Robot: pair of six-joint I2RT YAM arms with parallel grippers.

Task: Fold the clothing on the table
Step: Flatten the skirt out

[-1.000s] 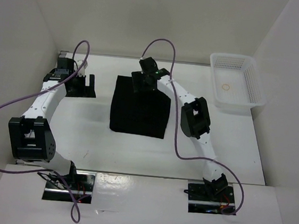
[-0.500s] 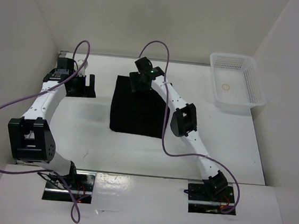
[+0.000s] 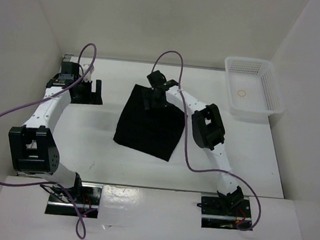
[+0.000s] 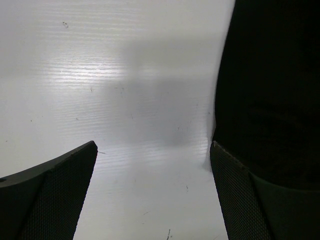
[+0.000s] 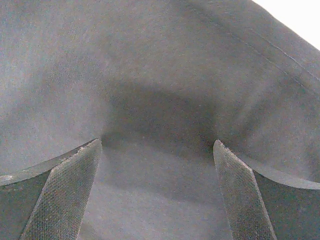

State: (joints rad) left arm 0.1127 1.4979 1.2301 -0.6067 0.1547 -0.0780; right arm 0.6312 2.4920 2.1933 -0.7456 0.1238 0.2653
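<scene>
Clothing (image 3: 148, 127) on table (image 3: 89, 141) — far edge directly under wide-spread, empty right pincer (image 3: 153, 100)

No readable text, label or number anywhere.

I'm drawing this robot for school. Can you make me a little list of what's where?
clothing: black, flat, roughly square, mid-table, lying askew
table: white, walled in
left end effector: open, over bare table, left of the clothing
right end effector: open, at the clothing's far edge
mesh basket: white, far right corner, small ring inside
</scene>
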